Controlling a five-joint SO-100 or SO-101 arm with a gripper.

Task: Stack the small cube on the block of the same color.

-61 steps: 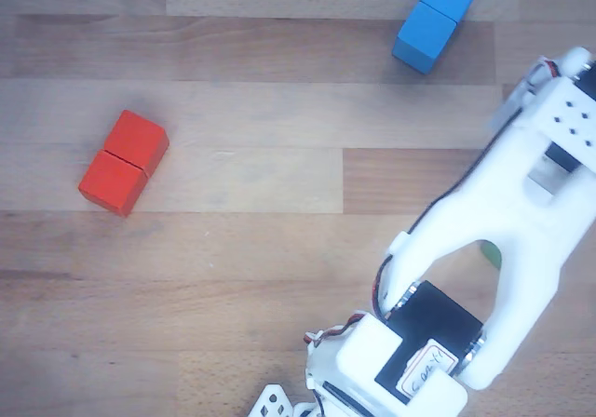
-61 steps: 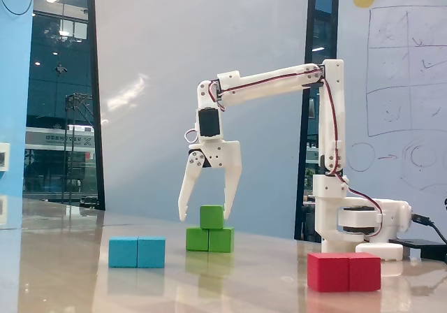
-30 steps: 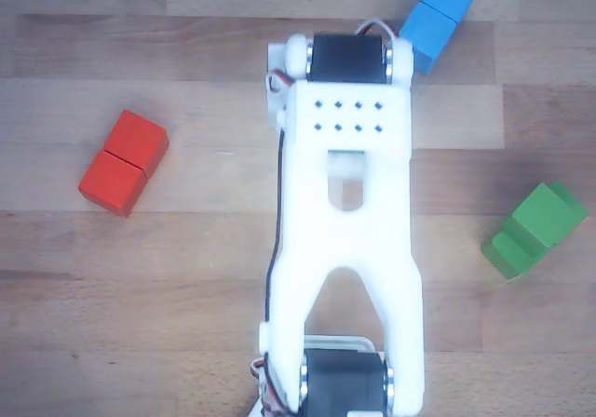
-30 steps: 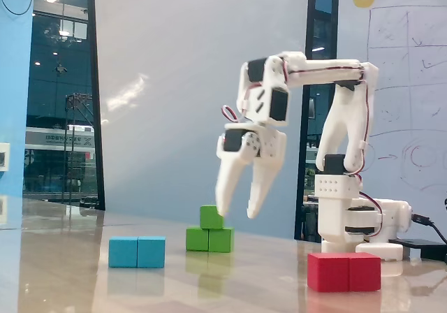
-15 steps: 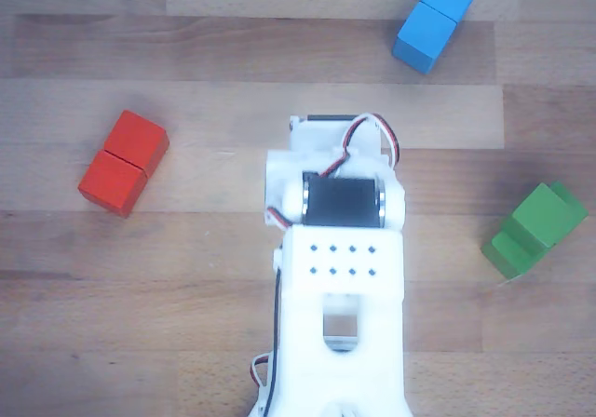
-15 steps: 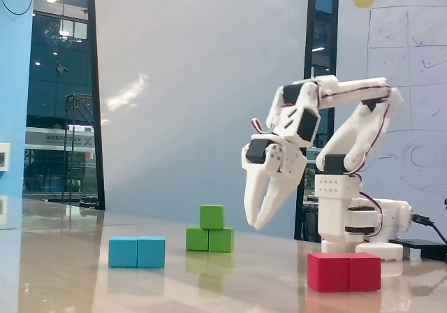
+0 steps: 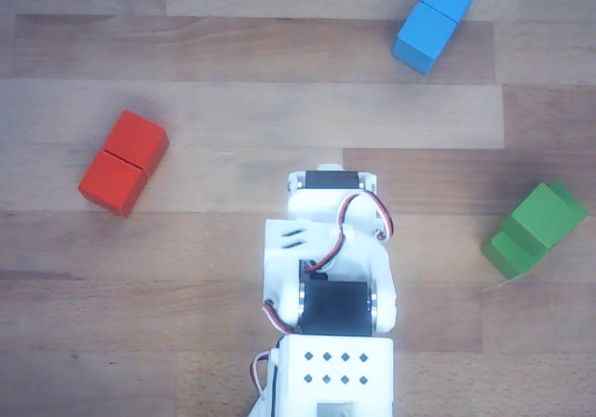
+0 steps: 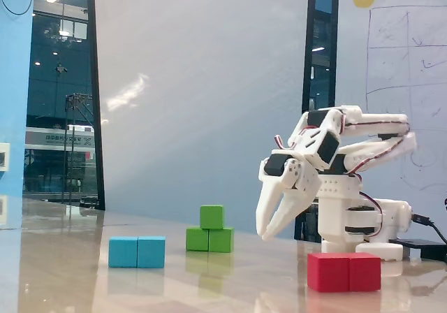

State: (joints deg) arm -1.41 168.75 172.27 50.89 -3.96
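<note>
You are looking at a small plain green wooden cube [image 8: 211, 216] that is sitting on top of the long green wooden block [image 8: 209, 239], resting over the block's middle as the fixed view shows it, with both ends partly bare. In the other view from above, the same pair is lying near the right edge of the wooden table [image 7: 214, 249], the small cube [image 7: 545, 214] forming the raised step at the middle of the long block [image 7: 506, 248]. Your white two-finger gripper [image 8: 267, 233] is hanging in the air well apart from the green stack, to its right in the fixed view, with its fingers pointing down toward the table and closed together, holding nothing. In the view from above, the white arm [image 7: 331, 277] is folding over itself in the lower middle of the frame, and its fingertips are not showing clearly there. A long blue wooden block [image 8: 137, 251] is lying at the left front in the fixed view, just in front of and left of the green pair, and a long red wooden block [image 8: 343, 271] is lying at the right front, in front of the arm's base. From above, the blue block [image 7: 435, 19] is sitting at the top right and the red block [image 7: 123, 162] at the left, both well apart from the green ones.
</note>
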